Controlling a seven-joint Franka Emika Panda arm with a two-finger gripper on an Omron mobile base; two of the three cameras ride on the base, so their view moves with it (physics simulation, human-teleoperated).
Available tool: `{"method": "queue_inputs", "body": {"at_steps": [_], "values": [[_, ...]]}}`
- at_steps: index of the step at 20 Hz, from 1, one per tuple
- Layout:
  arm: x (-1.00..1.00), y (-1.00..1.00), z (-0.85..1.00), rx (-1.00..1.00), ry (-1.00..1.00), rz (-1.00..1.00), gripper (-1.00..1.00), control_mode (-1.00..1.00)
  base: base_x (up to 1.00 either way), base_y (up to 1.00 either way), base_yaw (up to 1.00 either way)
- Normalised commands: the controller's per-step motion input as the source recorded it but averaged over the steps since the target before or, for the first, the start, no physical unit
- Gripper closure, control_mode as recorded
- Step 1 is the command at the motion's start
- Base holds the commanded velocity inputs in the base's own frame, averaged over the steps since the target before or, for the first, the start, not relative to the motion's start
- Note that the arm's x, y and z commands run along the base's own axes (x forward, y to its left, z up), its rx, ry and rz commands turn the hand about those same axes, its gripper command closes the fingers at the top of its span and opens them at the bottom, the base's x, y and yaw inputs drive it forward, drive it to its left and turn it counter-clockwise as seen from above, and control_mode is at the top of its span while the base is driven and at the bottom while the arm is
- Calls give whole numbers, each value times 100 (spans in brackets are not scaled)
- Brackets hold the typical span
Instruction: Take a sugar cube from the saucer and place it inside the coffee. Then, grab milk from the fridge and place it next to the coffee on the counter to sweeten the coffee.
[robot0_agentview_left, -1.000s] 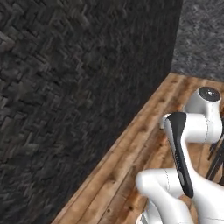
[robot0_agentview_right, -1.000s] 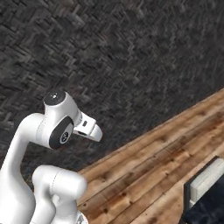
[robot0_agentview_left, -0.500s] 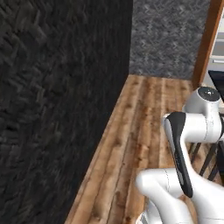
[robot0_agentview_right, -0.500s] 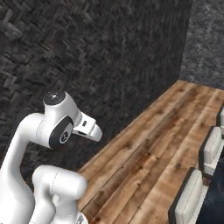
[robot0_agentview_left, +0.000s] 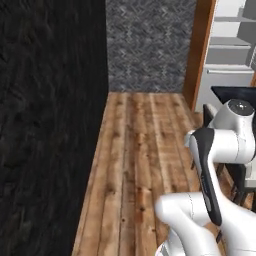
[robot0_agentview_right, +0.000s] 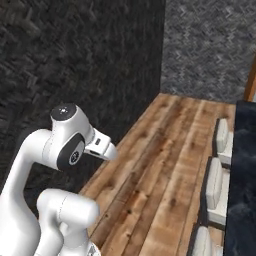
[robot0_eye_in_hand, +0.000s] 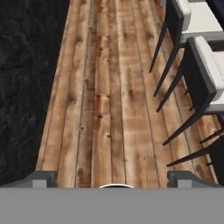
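Fingertips of the gripper stood spread as wide as they go, one at each lower corner of the hand view, with nothing between them but bare plank floor. Beyond the tips, the boards ran away from the hand, a dark herringbone wall along one side and a row of dark-legged chairs with pale seats along the other. From the left base camera, the folded white arm rose at lower right, and past it, at the far end of the wooden aisle, the fridge showed as a light-grey body with grey shelves, flanked by a wood panel. That put the fridge ahead and to the right of the empty hand, well apart from it, with the whole length of floor between them. From the right base camera, the edge of a black marble-look top lined the chair side. The milk could not be made out on the shelves at this range, and neither the coffee, saucer nor sugar cube could be placed from these angles. With the gripper still open and empty, the robot had turned toward the fridge, the fetch under way.
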Motion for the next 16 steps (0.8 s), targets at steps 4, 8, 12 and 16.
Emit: {"method": "queue_inputs", "body": {"at_steps": [4, 8, 12, 16], "values": [[0, 0, 0, 0, 0, 0, -100, 100, 100, 22, -26], [0, 0, 0, 0, 0, 0, -100, 100, 100, 24, -19], [0, 0, 0, 0, 0, 0, -100, 100, 100, 11, -13], [0, 0, 0, 0, 0, 0, -100, 100, 100, 0, -23]]}}
